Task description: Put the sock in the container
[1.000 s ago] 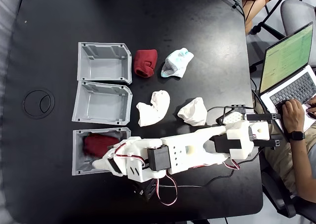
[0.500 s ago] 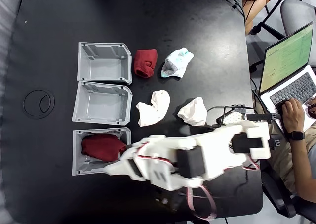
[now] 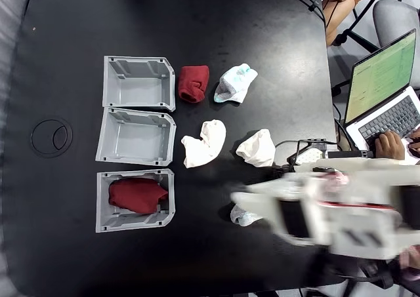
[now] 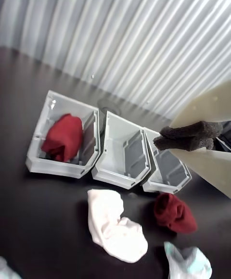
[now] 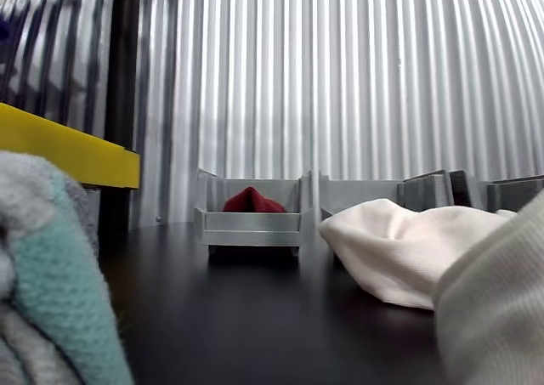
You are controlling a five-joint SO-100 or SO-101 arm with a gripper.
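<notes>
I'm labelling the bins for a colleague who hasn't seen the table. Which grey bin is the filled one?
Three grey bins stand in a column in the fixed view. The container is the bottom one, nearest the blurred arm. It alone holds the sock, dark red.

Fixed view: the gripper point(image 3: 246, 202) lies right of the container point(image 3: 104, 212), well apart from it; the sock point(image 3: 136, 195) lies inside that container. Two further bins point(image 3: 136, 137) stand in a column above it, farther from the gripper. Above the gripper lie two socks point(image 3: 205, 143), side by side; beyond them, a smaller sock point(image 3: 193, 82) beside the top bin.
</notes>
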